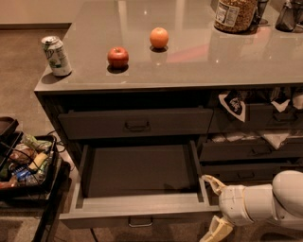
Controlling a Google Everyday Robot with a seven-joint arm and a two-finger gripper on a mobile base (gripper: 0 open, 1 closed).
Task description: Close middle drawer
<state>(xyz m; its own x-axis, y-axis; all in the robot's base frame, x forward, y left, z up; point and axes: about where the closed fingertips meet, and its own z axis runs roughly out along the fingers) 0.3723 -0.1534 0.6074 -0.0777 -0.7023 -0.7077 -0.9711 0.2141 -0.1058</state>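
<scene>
A bin (28, 163) of packets sits at floor level on the left; on the grey tabletop (199, 61) stand a can (56, 56), an apple (118, 57), an orange (159, 37) and a labelled jar (235, 14), none with readable print. Below the shut top drawer (135, 123), the middle drawer (137, 176) is pulled far out, a shallow grey box with a small handle (140, 221). The white gripper (205, 208) is at its right front corner, fingers spread wide, holding nothing.
</scene>
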